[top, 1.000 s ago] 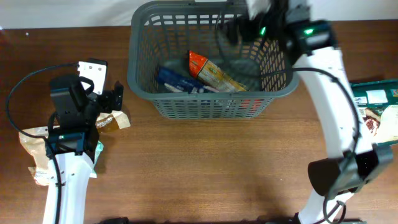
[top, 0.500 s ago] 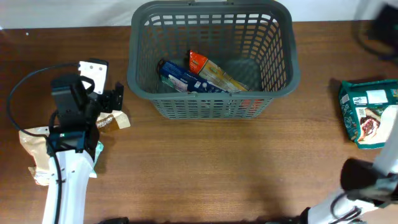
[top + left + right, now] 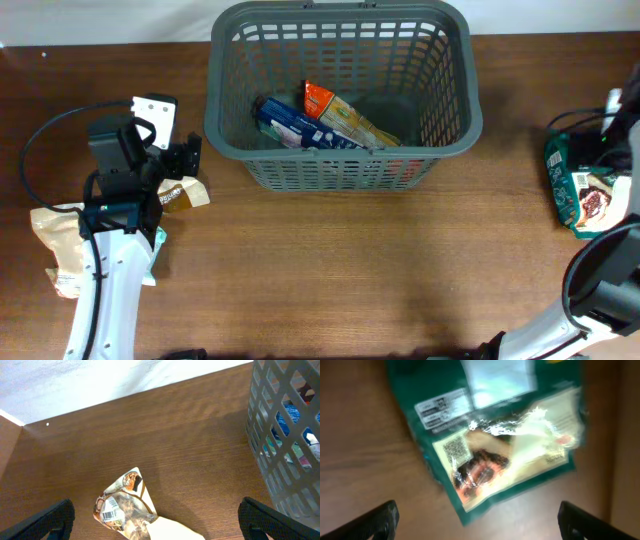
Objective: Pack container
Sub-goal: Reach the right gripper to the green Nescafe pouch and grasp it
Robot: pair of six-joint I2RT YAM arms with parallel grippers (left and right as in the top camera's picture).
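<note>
Both tools are standing wide apart and holding nothing. The left gripper (image 3: 184, 158) is hovering over a small tan snack packet (image 3: 125, 505), and the right gripper (image 3: 480, 522) is hovering over a green packet (image 3: 490, 445) at the right margin of the table (image 3: 350, 270).

Risks I am flagging:
- The green packet is lying flat and glossy, and the right wrist view is blurred. I judge the fingers could skid on the film or nudge it toward the table edge.
- The tan snack packet is lying against a larger beige bag (image 3: 55, 240), so a low closure could be catching both.
- Either carry could be clipping the rim if the lift is shallow.

The grey basket (image 3: 340, 172) is sitting at the far middle of the table, just right of the left arm and well apart from the right gripper. It is holding 2 legible items: a blue packet (image 3: 290, 128) and an orange-and-yellow packet (image 3: 345, 118) overlapping it. A red item (image 3: 400, 165) is showing through the front lattice, but I cannot tell what it is. Much of the base is bare.
</note>
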